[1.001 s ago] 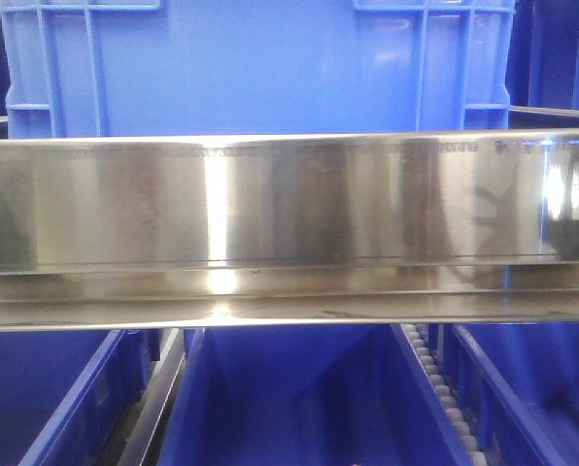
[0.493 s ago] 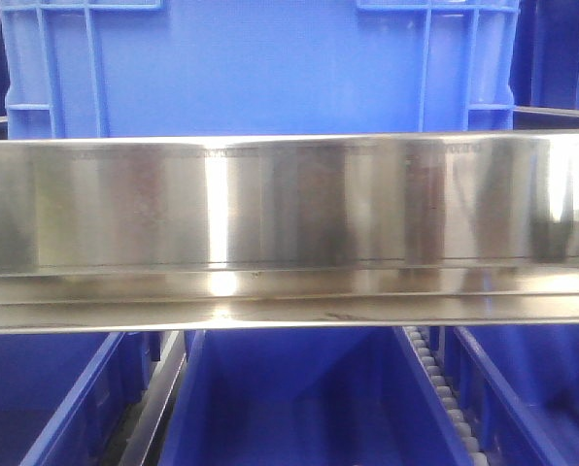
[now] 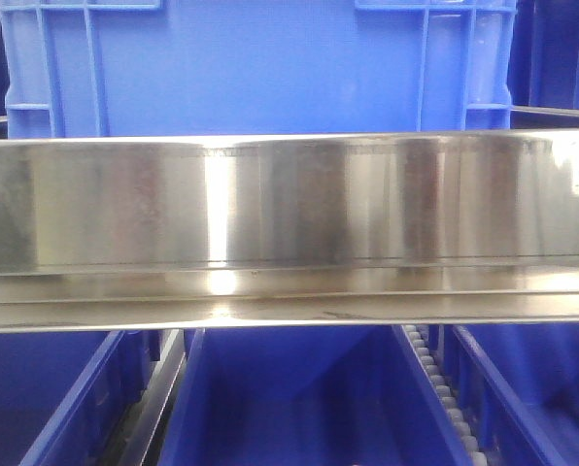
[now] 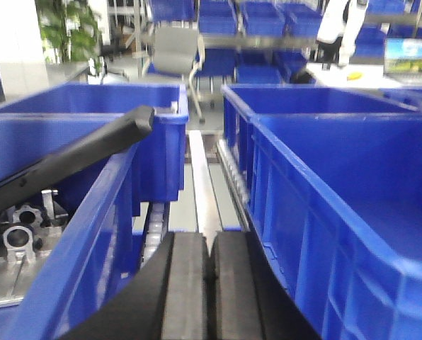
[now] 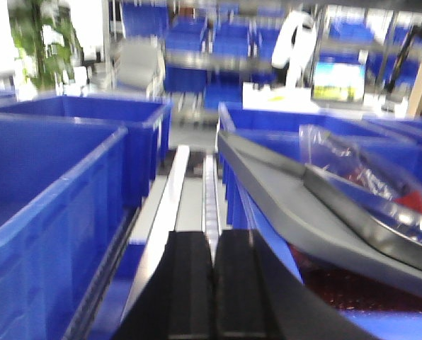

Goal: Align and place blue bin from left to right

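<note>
Front view: the blue bin [image 3: 260, 68] fills 12 o'clock. It stands upright with its flat wall facing us and ribs at both corners. Its foot is hidden behind the steel rail [image 3: 289, 204], which runs across the whole frame from 9 to 3 o'clock. Below the rail, open tubs [image 3: 289, 408] lie from 7 to 5 o'clock, with a roller track [image 3: 447, 393] between two of them at 5 o'clock. Neither arm shows in this view.

Left wrist: the left gripper [image 4: 210, 244] sits at 6 o'clock. We note its pads pressed flat together with nothing between them. It hangs over the gap between two rows of blue crates. The left crate [image 4: 76, 241] at 8 o'clock holds metal parts [image 4: 20, 237], and a black bar [image 4: 76, 152] slants over its rim toward 10 o'clock. The right crate [image 4: 324, 212] is at 4 o'clock. A chair [image 4: 174, 49] is at 12 o'clock and a plant [image 4: 69, 28] at 11.

Right wrist (blurred): the right gripper [image 5: 214, 244] at 6 o'clock is likewise clenched on nothing. A grey tray [image 5: 289, 205] and a plastic bag [image 5: 352, 166] lie at 3 to 4 o'clock.

We cannot tell which crate in the wrist views is the blue bin.
</note>
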